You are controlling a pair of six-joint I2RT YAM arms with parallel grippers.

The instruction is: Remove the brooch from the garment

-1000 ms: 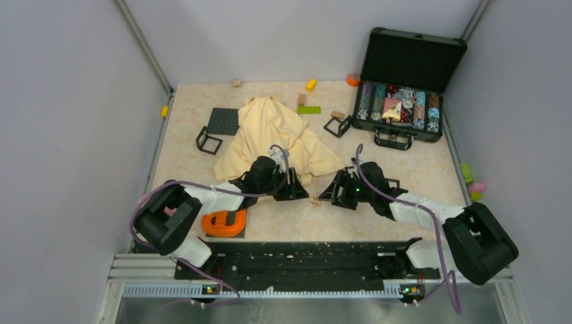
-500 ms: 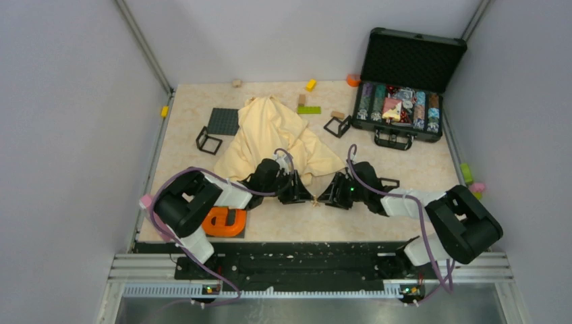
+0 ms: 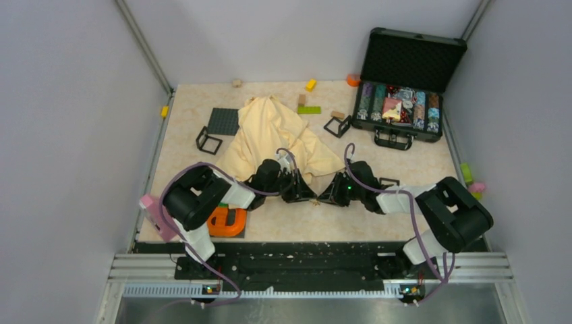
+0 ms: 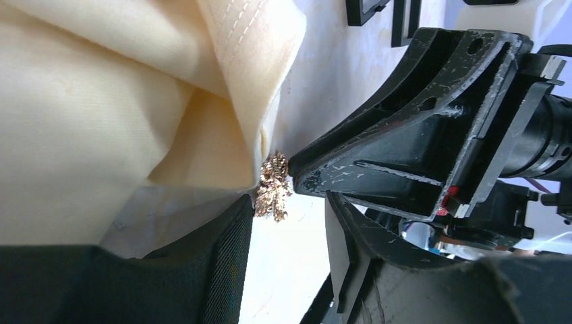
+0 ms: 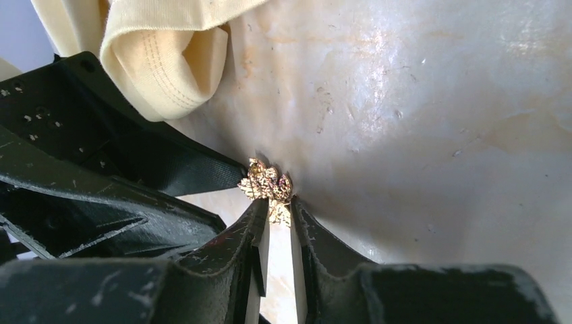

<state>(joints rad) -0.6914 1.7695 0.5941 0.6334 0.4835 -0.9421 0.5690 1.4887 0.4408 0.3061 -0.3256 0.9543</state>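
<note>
The brooch (image 3: 316, 200) is a tiny gold, spiky piece on the tabletop, just off the near corner of the cream garment (image 3: 270, 131). In the right wrist view my right gripper (image 5: 276, 214) is closed to a narrow gap, pinching the lower edge of the brooch (image 5: 268, 183). In the left wrist view my left gripper (image 4: 290, 209) is open, and the brooch (image 4: 273, 185) sits just beyond its fingertips against the garment's folded hem (image 4: 256, 128). From above, the left gripper (image 3: 305, 194) and right gripper (image 3: 326, 198) meet tip to tip.
An open black case (image 3: 405, 108) of chips stands at the back right. Small black square frames (image 3: 209, 140) (image 3: 337, 125) flank the garment. A dark baseplate (image 3: 223, 121) and a green brick (image 3: 309, 109) lie to either side of its back part. An orange object (image 3: 226, 221) sits near the left arm.
Both arms have moved inward until their grippers meet at the brooch. The right fingertips, which were short of it, now close on it.
</note>
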